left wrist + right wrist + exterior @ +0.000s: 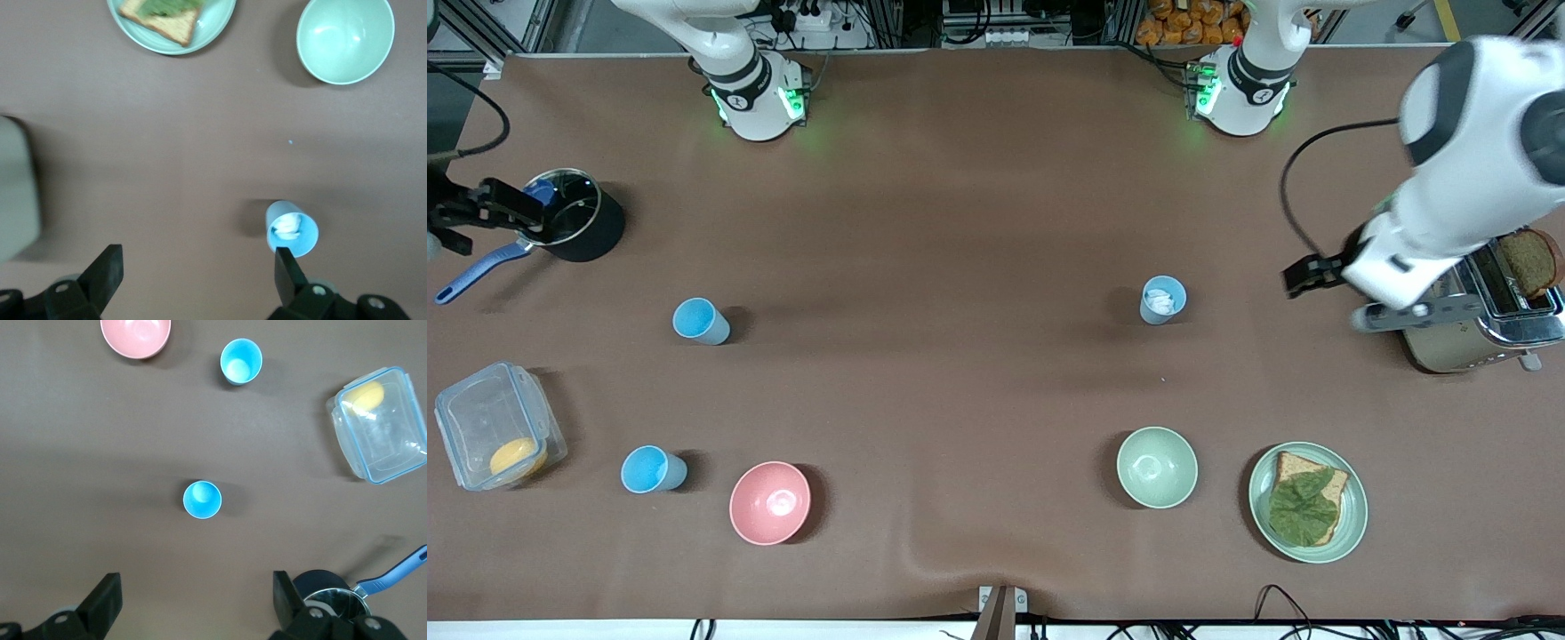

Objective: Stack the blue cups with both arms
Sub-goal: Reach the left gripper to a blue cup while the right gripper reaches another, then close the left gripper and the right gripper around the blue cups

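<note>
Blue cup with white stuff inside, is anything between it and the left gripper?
Nothing visible does. The left gripper, jaws open, hangs beside the toaster; only bare table lies between it and the cup. The green bowl and plate sit nearer the front camera. The right gripper, jaws open, waits by the pot.

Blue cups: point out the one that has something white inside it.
It is the blue cup toward the left arm's end of the table, farther from the front camera than the green bowl; the other two cups are empty.

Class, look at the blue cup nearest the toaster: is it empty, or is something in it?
Not empty. The blue cup stands upright with something white and crumpled inside, seen in the front and left wrist views; what it is cannot be told.
</note>
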Available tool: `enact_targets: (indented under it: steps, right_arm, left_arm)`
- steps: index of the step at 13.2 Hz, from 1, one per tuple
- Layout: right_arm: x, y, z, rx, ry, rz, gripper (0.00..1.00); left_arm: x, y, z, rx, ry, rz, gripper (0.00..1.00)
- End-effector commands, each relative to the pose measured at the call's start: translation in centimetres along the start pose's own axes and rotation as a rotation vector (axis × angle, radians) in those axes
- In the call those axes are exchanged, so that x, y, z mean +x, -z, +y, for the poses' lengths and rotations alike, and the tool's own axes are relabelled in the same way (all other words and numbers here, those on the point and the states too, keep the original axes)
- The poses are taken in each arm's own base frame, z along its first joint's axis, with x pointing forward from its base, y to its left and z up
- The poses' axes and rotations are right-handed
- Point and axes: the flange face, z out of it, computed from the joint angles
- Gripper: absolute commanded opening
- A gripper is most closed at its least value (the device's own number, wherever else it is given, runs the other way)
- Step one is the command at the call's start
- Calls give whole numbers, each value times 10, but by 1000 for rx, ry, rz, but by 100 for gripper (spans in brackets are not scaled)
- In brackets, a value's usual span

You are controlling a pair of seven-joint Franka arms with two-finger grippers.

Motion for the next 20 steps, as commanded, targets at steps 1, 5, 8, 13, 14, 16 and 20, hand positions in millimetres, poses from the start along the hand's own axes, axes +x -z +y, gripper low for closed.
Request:
enact_targets:
  steps: [1,5,8,13,14,16,20]
  right_arm:
    - [37,-48,-24,-28,63,-82,100]
    - [64,-83,-22,-42,71,-105,100]
    - [74,-117,-9,-16,46,-150,100]
    - [73,-157,-8,-9,53,-233,100]
    - [71,-168,-8,-6,50,-250,100]
    - [67,-188,0,-1,36,-263,100]
    - [48,-249,29,14,8,-262,100]
  left_arm:
    - [-24,-56,19,-25,37,12,100]
    - [-53,-125,45,-66,33,-31,100]
    - [-58,-170,61,-73,37,-56,100]
    - [-73,-210,62,-70,31,-76,100]
    - [-77,-214,62,-71,29,-73,99]
    - [-81,-226,59,-70,32,-77,73]
    - [-82,-241,60,-74,34,-84,39]
